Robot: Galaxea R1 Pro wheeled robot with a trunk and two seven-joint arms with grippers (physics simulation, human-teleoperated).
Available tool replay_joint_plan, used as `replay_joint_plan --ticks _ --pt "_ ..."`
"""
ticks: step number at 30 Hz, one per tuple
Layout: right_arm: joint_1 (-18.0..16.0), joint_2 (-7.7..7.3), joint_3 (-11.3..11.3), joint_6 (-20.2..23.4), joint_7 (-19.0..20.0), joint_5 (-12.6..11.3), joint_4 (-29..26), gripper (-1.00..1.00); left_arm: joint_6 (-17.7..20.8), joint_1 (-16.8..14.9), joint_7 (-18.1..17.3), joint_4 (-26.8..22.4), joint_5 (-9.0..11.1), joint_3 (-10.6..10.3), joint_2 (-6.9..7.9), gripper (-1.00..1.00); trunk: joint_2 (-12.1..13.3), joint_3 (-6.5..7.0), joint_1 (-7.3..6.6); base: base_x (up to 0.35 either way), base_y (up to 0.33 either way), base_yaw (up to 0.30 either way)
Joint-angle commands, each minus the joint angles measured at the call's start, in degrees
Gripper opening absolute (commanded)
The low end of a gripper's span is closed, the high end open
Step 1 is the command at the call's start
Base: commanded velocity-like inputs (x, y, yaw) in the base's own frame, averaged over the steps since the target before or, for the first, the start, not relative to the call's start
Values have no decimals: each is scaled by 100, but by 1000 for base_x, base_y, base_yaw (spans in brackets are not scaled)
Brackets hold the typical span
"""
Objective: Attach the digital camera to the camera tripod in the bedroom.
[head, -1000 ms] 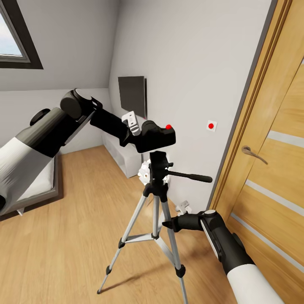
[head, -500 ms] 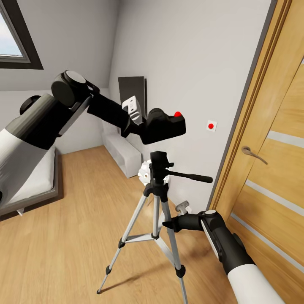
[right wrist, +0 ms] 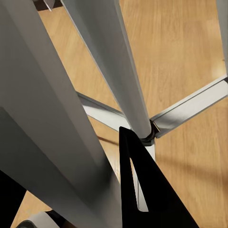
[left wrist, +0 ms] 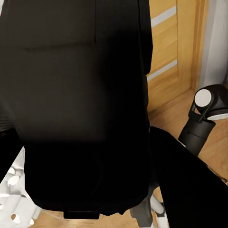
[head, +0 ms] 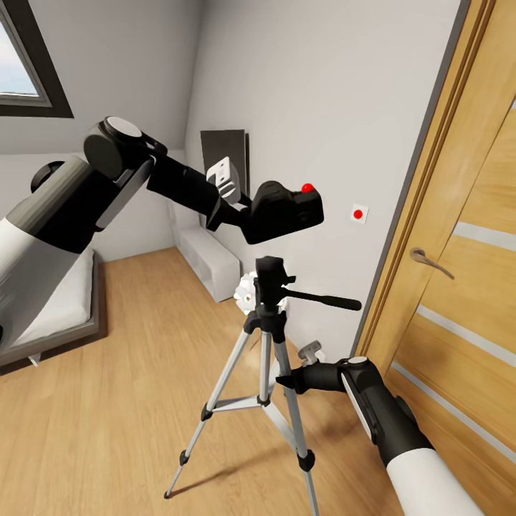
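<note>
Now the left tool, clamped on the digital camera, has lifted it up and right, clear above the camera tripod head — unattached. The right tool sits by a leg; grip unclear.

The small boxy black digital camera looks like matt plastic, its one red dot glossy. Below it, the tripod with three silver legs has smooth brushed metal tubes with a soft sheen, while its joints, feet, head and long pan handle are dull black plastic. The light wood floor is smooth, faintly satin, with a fine plank grain. The honey-coloured wooden door shows a lacquered veneer with pale inlaid strips and a brushed metal lever. The plain white wall is matt, like paint. The arms wear smooth white and matt black shells.
</note>
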Motion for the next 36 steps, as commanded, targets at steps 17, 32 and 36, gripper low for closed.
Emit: replay_joint_plan --ticks 17,32,36 --pt "-2 -23 -8 -118 43 81 40 -100 241 -5 23 -7 -53 -41 22 -100 -10 -14 6 0 0 0" --pt "-3 -24 -10 -214 44 235 65 -100 729 -6 7 -91 -373 -124 31 -100 -10 -14 6 0 0 0" --pt "-3 -24 -8 -215 44 235 65 -100 756 -3 1 -224 -387 -127 40 -100 -10 -14 6 0 0 0"
